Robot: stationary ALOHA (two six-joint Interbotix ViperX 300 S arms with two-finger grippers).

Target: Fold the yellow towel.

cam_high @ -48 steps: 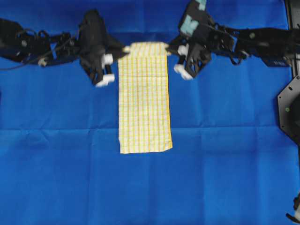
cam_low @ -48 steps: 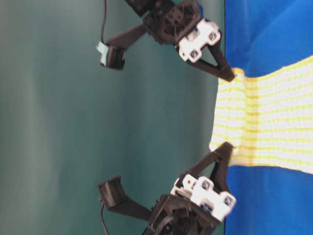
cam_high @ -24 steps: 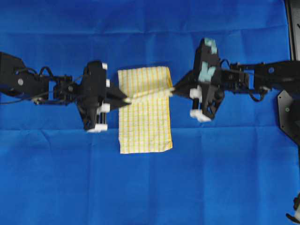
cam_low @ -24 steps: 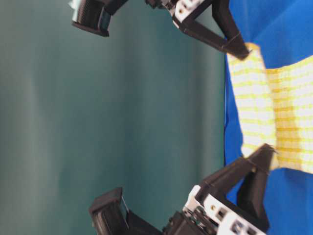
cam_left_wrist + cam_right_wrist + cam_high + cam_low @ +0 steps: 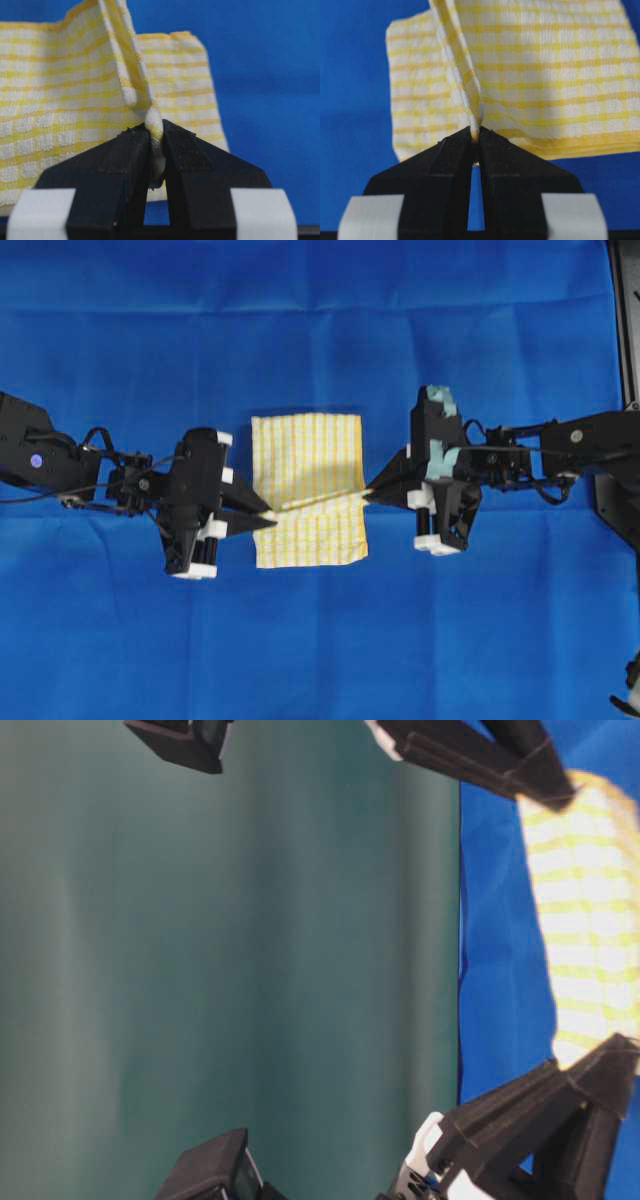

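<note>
1. Your left gripper point(image 5: 268, 519) is pinched shut on a corner of the yellow towel point(image 5: 310, 455). In the left wrist view the hem is squeezed right between the two black fingers point(image 5: 125, 150), no gap to speak of.
2. Your right gripper point(image 5: 368, 494) is doing the same on the other corner, clamped tight on a thin bit of hem.
3. Between the two grippers the held edge runs as a taut line across the towel, hanging just above the layer that lies flat on the blue tablecloth point(image 5: 320, 640).
4. So the towel sits directly between your grippers, with the flat part spreading both above and below that line in the overhead view.
5. Progress-wise I'd say you're mid-fold. The carried edge is well past the middle but not yet at the near hem, and a strip of the bottom layer is uncovered.
6. What's left, by my guess: bring the edge over to the near hem, lay it down lined up, let go.
</note>
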